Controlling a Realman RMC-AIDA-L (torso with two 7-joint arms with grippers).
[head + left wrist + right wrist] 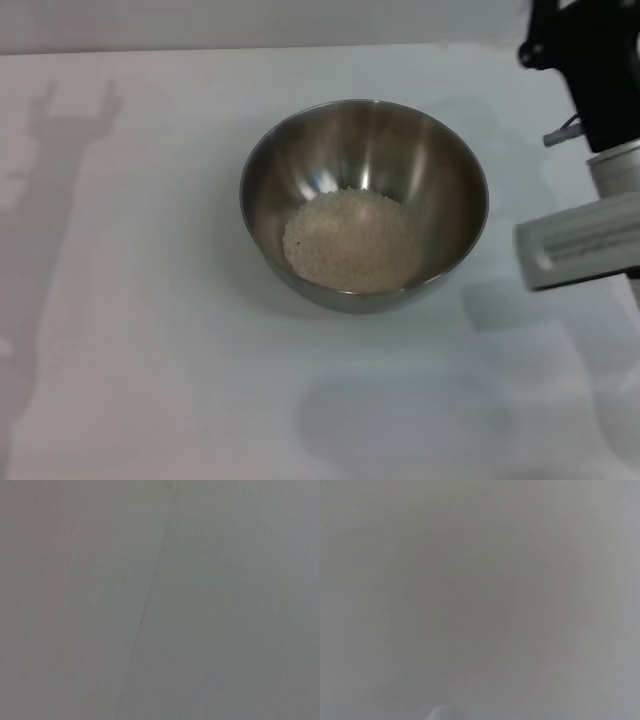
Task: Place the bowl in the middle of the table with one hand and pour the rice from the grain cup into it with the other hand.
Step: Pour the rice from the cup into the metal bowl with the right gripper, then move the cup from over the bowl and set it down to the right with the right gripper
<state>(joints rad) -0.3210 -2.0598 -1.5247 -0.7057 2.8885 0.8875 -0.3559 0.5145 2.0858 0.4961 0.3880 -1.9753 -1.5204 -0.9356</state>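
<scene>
- Grip of the right gripper impossible to tell: cut off past the frame edge, with only the right arm (590,230) showing, its dark housing and silver link hanging just right of the bowl (363,205).
- Left gripper likewise out of sight; nothing but a forked shadow (75,115) on the table (150,330), well to the left of the bowl.
- Bowl standing upright near the table's middle, with the rice (352,240) heaped loosely inside, toward the near wall.
- Grain cup not seen anywhere, so no telling whether emptied, tilted or set down.
- Both wrist views blank and pale, offering no check on anything near the bowl.
- Judged close to finished: rice in the bowl, none visible on the table around it.
- Main risk, as judged: a low or inward sweep of the right arm's silver link clipping the bowl's right rim.
- Likely result: a light steel bowl sliding or rocking on a smooth tabletop, sending loose grains up the wall and over the rim.
- Second risk: any grains left in the unseen grain cup dropping beside the bowl if carried off while tipped.
- Third risk: the left arm coming back in from the left and nudging the bowl off centre.
- Safest course, by this reading: lifting the right arm up and away from the bowl before any sideways travel.
</scene>
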